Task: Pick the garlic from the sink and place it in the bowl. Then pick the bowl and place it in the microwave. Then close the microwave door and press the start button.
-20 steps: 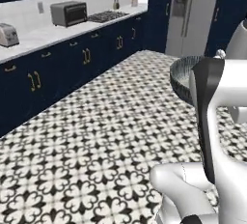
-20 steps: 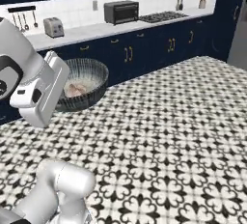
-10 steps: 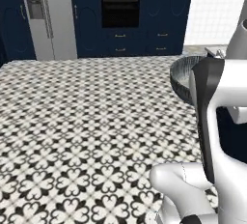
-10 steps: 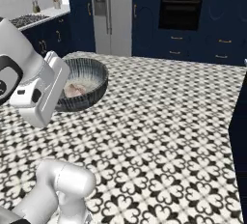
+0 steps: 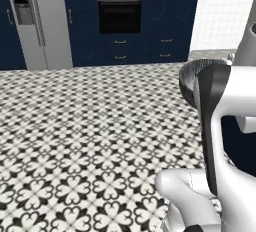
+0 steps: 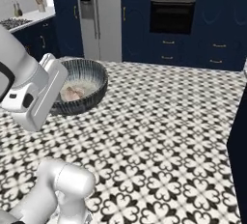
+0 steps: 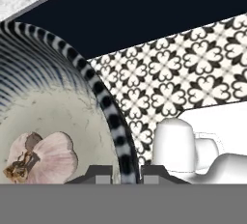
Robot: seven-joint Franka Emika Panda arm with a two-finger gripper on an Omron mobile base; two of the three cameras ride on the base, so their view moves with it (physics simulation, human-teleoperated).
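- Garlic (image 6: pixel 72 93) lies inside the bowl (image 6: pixel 91 97) in the right base view, a pale pinkish bulb on the speckled inner floor; the bowl is held up above the patterned floor (image 6: pixel 159 136), just beside the white arm (image 6: pixel 29 92) that covers its left edge.
- Behind it in that view stand a steel fridge (image 6: pixel 99 18), a black oven (image 6: pixel 172 18) set in navy cabinets, and at far left a strip of white table (image 6: pixel 31 15) with a cooktop.
- From the left base view, the bowl (image 5: pixel 190 78) shows as a dark ribbed curve at the right, half hidden behind the arm's dark and white link (image 5: pixel 220 111) (the garlic cannot be made out from this side).
- The oven (image 5: pixel 119 18) and fridge (image 5: pixel 42 23) stand along the far wall there too, across a wide stretch of the black-and-white floor (image 5: pixel 90 136).
- Along the hand view, the tool (image 7: pixel 118 172) is clenched on the bowl: one dark finger tip (image 7: pixel 102 174) sits inside the striped rim (image 7: pixel 113 121) and the other outside it, the wall pinched between them.
- Garlic (image 7: pixel 46 158) rests at the lower left of that view, within the bowl, near the inner finger tip, its brown root end turned left.
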